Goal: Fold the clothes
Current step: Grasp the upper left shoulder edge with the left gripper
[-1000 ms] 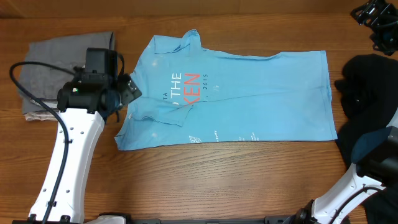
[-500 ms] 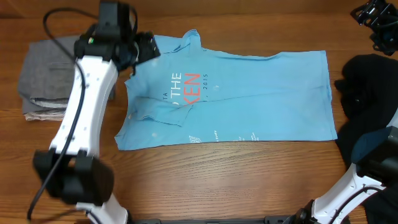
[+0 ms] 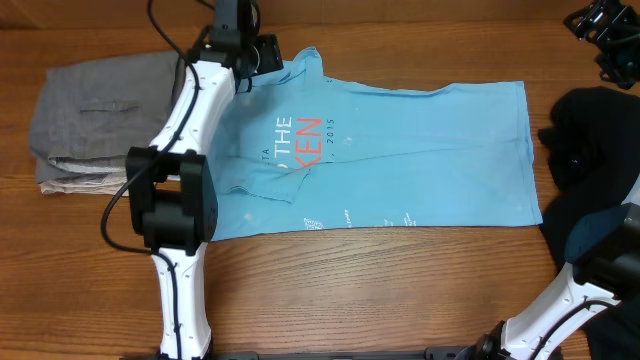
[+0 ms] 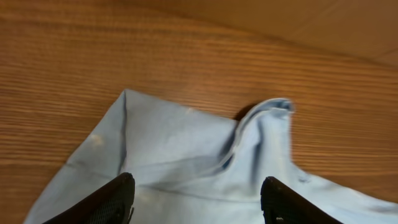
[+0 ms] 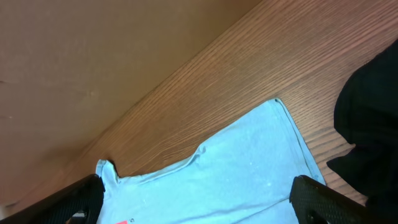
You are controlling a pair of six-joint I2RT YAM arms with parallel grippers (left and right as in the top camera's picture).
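t-shirt [image 3: 400, 150] spread flat, left hand [image 3: 260, 55] open above it

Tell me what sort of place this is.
Probably a robot test bench for laundry folding: robot arms mounted at a wooden table, a blue T-shirt spread flat, folded grey trousers beside it.

The table [image 3: 400, 290] is lit evenly and softly. Detail is lost in the black garment [image 3: 590, 140] at the overhead view's right. The fingers [image 4: 115, 200] of the left gripper [image 4: 198, 200] are sharp at the bottom edge.
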